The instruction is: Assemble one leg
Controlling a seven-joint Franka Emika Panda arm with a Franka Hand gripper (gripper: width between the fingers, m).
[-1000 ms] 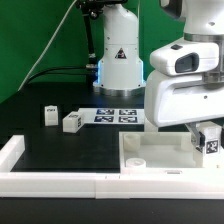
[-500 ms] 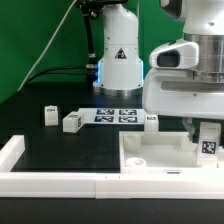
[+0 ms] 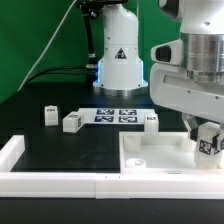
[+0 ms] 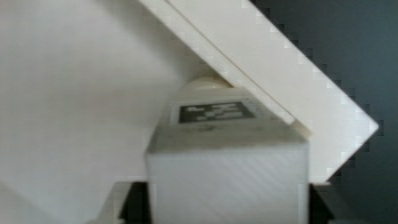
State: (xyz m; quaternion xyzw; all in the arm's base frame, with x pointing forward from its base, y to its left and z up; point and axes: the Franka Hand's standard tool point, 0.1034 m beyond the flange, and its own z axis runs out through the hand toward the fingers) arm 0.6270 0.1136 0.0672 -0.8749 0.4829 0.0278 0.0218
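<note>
Raised slightly since before, the gripper (image 3: 207, 140) has its jaws closed on a leg (image 3: 209, 143) above the slab (image 3: 150, 158).

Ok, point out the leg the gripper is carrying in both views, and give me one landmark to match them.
Exterior view: the leg is at the exterior view's right edge, between the gripper's fingers, over the large white slab.
Wrist view: the leg fills the middle, its tag facing the camera.
Shared landmark: the leg's black-and-white tag, with the white slab beside it.
</note>
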